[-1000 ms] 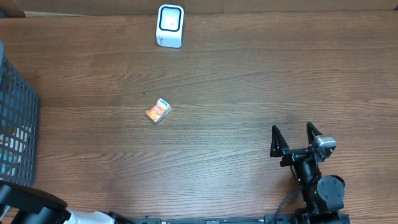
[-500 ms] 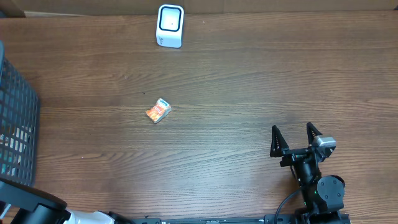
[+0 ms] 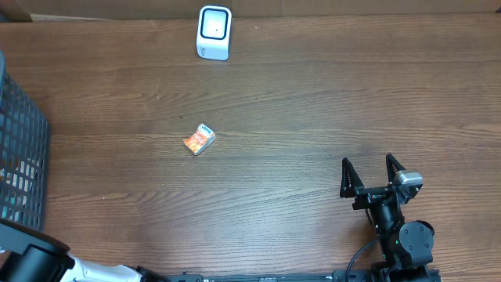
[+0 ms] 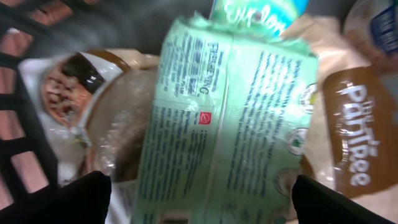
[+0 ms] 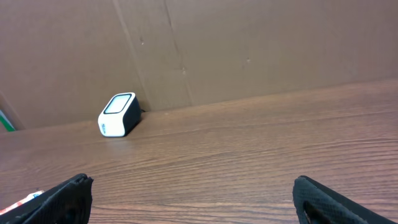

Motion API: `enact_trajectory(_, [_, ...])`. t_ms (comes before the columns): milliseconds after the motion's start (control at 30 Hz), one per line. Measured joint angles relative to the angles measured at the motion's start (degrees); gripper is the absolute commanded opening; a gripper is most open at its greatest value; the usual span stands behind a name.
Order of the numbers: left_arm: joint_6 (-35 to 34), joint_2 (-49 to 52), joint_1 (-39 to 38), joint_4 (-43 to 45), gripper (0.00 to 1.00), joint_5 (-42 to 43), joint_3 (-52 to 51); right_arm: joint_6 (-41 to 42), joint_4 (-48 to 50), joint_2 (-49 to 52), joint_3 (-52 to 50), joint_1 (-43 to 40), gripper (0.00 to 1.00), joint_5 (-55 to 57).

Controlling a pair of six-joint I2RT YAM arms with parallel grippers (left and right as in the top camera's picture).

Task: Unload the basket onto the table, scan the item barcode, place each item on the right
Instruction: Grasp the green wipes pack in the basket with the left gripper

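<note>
Pale-green packet (image 4: 224, 118) lies in the basket (image 3: 22, 149) at the left, under my spread left gripper (image 4: 199, 190); I should pinch it squarely across its width, barcode uncovered. My right gripper (image 3: 366, 162) rests spread, near right.

We see a tabletop (image 3: 313, 117) of dark, matt, fine-grained wood, a scanner (image 3: 214, 32) of smooth white plastic with a glossy face, a basket (image 3: 19, 149) of dark matt lattice, a green packet (image 4: 230, 124) of shiny crinkled film, and matt brown cardboard (image 5: 249, 43).
</note>
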Motion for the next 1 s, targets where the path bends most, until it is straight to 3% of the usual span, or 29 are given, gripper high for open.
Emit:
enact_trajectory(433, [0.2,1.2,0.0,0.4,0.84,0.6,-0.1,0.0,0.0,0.0,0.0,0.0,1.0,0.0])
enact_trajectory(567, [0.6,2.5,0.0,-0.1,0.65,-0.1,0.0,-0.1,0.0,0.0,0.0,0.0,1.0,0.0])
enact_trajectory(633, [1.0,2.5,0.0,-0.3,0.49,-0.3,0.0,-0.1,0.0,0.0,0.0,0.0,1.0,0.0])
enact_trajectory(667, [1.1,2.5,0.2,-0.3,0.35,-0.4,0.0,-0.1,0.0,0.0,0.0,0.0,1.0,0.0])
enact_trajectory(833, [1.3,2.5,0.3,-0.9,0.2,-0.5,0.6,-0.1,0.0,0.0,0.0,0.0,1.0,0.0])
enact_trajectory(1000, [1.2,2.5,0.3,-3.5,0.16,-0.2,1.7,0.0,0.0,0.0,0.0,0.0,1.0,0.0])
